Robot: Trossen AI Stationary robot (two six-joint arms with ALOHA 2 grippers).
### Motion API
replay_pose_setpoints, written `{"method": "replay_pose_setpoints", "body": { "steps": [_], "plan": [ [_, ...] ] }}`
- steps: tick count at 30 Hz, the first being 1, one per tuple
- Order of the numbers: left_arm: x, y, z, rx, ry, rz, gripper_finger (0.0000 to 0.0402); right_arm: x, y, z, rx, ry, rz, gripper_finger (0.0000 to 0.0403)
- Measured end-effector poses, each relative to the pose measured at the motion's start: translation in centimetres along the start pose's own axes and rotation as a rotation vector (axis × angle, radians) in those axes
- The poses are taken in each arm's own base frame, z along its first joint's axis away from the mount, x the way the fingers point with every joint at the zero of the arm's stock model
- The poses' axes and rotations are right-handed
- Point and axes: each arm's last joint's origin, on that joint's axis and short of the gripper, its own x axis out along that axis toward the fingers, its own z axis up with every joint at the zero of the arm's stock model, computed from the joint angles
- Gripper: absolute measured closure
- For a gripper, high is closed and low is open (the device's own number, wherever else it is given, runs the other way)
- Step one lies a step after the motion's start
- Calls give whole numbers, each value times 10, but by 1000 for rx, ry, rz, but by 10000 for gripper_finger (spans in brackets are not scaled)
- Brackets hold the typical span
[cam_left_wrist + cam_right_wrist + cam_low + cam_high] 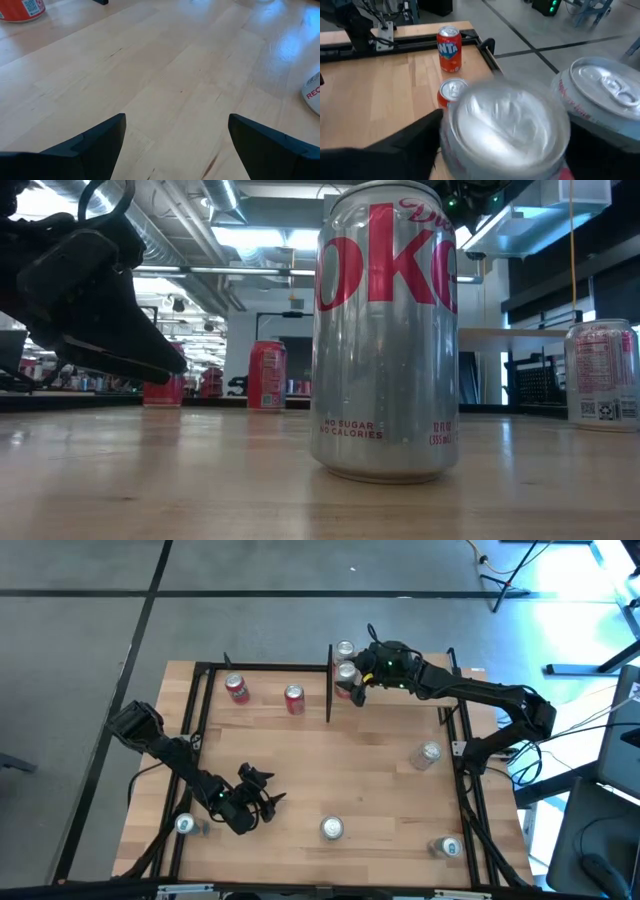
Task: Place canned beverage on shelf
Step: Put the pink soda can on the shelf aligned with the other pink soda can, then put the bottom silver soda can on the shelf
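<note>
The right end effector [352, 680] reaches to the 1 o'clock part of the worktop [330, 770]. There it sits around the canned beverage [347, 671], a silver can standing upright at the 9 o'clock edge of the shelf [392, 708]. In the right wrist view this can [505, 130] fills the space inside the end effector [505, 150]. Whether it is gripped or let go, I cannot tell. A second silver can [345, 648] stands upright just beside it, toward 12 o'clock.

The left end effector [262, 790] waits low over the worktop at about 7 o'clock. It is spread wide and holds nothing; its wrist view shows only bare wood between the two dark fingers [95, 142].

An orange Fanta can [237, 688] and a red can [294, 698] stand at 11 o'clock, off the shelf. A Diet Coke can [332, 828] stands at 6 o'clock, close before the low camera. More silver cans are at 3 o'clock [427, 754], 5 o'clock [447, 847] and 8 o'clock [185, 825].
</note>
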Motion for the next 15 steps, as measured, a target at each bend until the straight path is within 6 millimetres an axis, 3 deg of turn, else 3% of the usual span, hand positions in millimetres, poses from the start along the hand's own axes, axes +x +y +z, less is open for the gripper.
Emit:
{"method": "replay_pose_setpoints", "body": {
  "steps": [3,7,15],
  "plan": [
    [0,0,0,0,0,0,56,-1,0,1,0,-6,-1,17],
    [0,0,0,0,0,0,56,-7,0,4,-1,-11,-1,44],
    [0,0,0,6,-2,0,56,-66,1,35,-29,82,-5,84]
  ]
}}
